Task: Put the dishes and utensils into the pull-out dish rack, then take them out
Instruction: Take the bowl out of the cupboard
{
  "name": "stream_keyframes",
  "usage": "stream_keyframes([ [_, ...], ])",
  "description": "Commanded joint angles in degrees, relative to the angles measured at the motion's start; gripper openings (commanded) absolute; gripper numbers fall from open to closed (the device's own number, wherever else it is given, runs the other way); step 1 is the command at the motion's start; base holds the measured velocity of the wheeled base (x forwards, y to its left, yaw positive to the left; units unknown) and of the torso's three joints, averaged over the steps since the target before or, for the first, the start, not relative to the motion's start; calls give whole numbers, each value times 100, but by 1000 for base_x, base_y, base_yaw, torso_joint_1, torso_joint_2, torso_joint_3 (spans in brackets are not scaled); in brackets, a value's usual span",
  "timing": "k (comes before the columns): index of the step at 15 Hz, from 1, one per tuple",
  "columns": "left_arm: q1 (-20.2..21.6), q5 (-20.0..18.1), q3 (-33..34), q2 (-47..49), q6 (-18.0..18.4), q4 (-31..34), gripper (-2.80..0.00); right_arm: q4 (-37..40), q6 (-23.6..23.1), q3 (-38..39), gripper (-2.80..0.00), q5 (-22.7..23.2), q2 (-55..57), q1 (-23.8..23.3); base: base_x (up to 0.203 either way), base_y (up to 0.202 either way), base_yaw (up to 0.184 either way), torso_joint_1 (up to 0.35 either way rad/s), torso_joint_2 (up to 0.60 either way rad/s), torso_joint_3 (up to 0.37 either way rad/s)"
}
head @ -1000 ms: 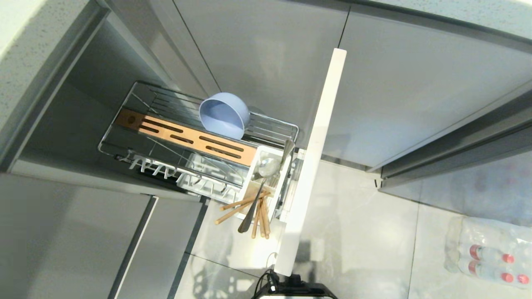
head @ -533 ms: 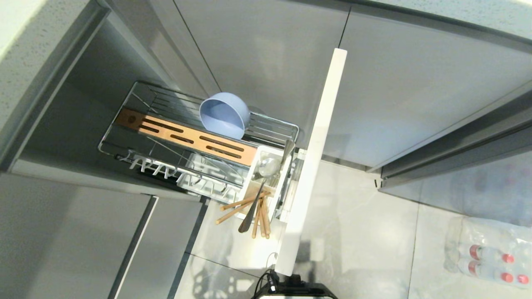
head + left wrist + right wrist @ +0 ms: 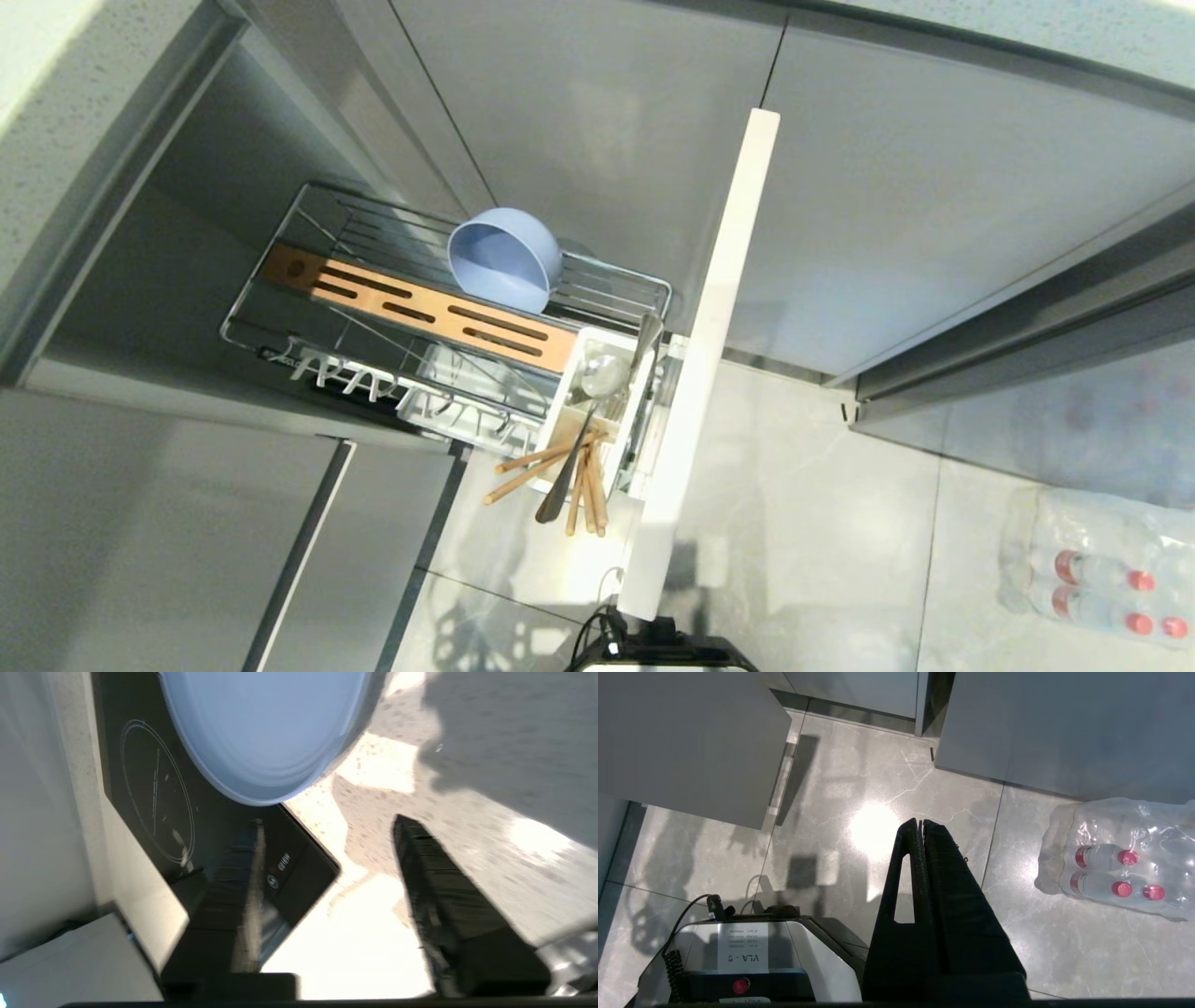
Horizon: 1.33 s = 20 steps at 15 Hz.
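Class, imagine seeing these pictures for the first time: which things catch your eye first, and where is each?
The grey-blue bowl stands out, tilted on its side in the pull-out dish rack. Chopsticks and a spoon stick out of the white caddy. The open left gripper points at the light-blue plate on the counter.

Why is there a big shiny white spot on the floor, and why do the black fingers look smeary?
Right wrist view: the spot is light glaring off the glossy floor tiles. Left wrist view: the open left gripper looks streaky with blur, and sunlit patches on the countertop wash out white beside dark shadows.
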Motion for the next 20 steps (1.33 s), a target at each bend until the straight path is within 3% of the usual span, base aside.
stream_keyframes([
  [1, -91, -76, 31, -466, -134, 6, -280, -2, 1, 0, -280, 0, 9, -4, 0, 0, 0, 0, 0, 0],
  [3, -189, -415, 139, -890, -454, -215, -280, -2, 1, 0, -280, 0, 9, -4, 0, 0, 0, 0, 0, 0],
  [5, -452, -869, 455, -1419, -1060, -613, -280, -2, 1, 0, -280, 0, 9, -1, 0, 0, 0, 0, 0, 0],
  [7, -1015, -1296, 962, -1904, -2079, -1207, -280, -2, 1, 0, -280, 0, 9, -2, 0, 0, 0, 0, 0, 0],
  [10, -2083, -1442, 1411, -2098, -3409, -1858, -280, -2, 1, 0, -280, 0, 9, -4, 0, 0, 0, 0, 0, 0],
  [15, -4100, -1155, 1531, -1592, -5545, -2098, -280, -2, 1, 0, -280, 0, 8, -1, 0, 0, 0, 0, 0, 0],
  [17, -4751, -818, 1580, -1224, -6054, -2116, -280, -2, 1, 0, -280, 0, 5, 2, 0, 0, 0, 0, 0, 0],
  [20, -5980, 129, 1690, -715, -6429, -2349, -280, -2, 1, 0, -280, 0, 7, -4, 0, 0, 0, 0, 0, 0],
])
